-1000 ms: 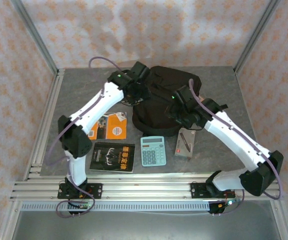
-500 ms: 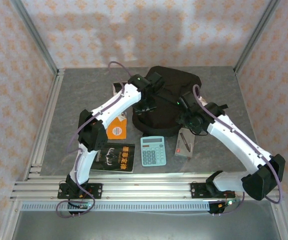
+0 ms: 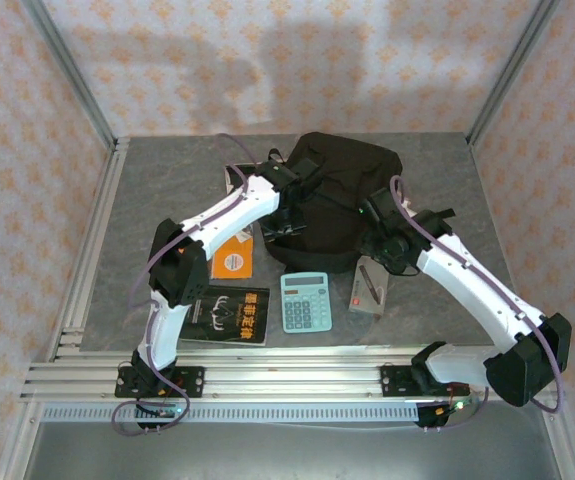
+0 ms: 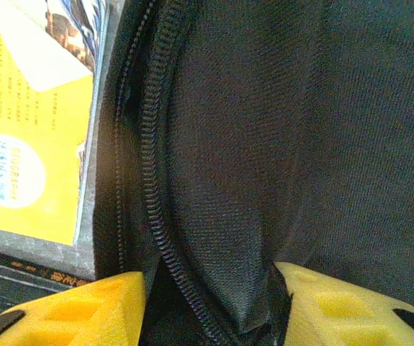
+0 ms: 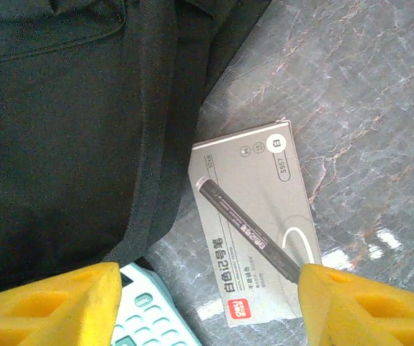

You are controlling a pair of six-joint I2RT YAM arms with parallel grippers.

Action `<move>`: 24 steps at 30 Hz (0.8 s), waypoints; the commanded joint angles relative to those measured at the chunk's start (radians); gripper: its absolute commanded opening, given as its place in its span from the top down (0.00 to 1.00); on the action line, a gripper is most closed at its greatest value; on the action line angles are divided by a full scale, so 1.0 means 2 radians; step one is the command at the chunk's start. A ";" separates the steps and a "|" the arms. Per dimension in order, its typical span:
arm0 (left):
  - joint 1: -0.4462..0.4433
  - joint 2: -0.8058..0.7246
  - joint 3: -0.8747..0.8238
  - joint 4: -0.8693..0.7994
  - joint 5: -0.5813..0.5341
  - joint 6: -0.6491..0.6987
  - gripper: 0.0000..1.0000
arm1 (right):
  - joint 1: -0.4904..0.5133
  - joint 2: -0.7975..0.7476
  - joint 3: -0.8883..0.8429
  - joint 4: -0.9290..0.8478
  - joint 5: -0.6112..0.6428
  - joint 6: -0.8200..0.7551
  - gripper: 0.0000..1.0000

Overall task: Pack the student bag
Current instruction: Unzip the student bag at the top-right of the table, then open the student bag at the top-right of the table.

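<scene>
The student bag (image 3: 347, 185), a big soft black backpack, lies at the back middle of the table. My left gripper (image 3: 289, 208) is at the bag's front left edge. In the left wrist view a fold of the bag's fabric (image 4: 264, 144) with a zipper (image 4: 156, 180) lies between the yellow fingertips (image 4: 84, 310), but the left gripper (image 4: 210, 310) is still part open around it. My right gripper (image 3: 375, 240) hovers open at the bag's front right corner (image 5: 48, 130). Below the right gripper (image 5: 207, 303) lie a grey pen box (image 5: 253, 231) and a calculator corner (image 5: 149, 317); nothing is held.
In front of the bag lie the pen box (image 3: 370, 285), a pale blue calculator (image 3: 305, 301), a black book with orange lettering (image 3: 227, 314) and an orange book (image 3: 232, 255), whose yellow cover (image 4: 27, 144) touches the bag's side. Another book's corner (image 3: 235, 178) shows behind the left arm.
The left arm has come lower and nearer along the bag's left edge, its gripper still part open. The right gripper has drifted slightly right and nearer, over the pen box.
</scene>
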 commanded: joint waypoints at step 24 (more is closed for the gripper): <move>0.042 -0.069 0.051 0.035 -0.049 0.039 1.00 | -0.009 -0.014 0.016 0.034 -0.009 -0.051 0.62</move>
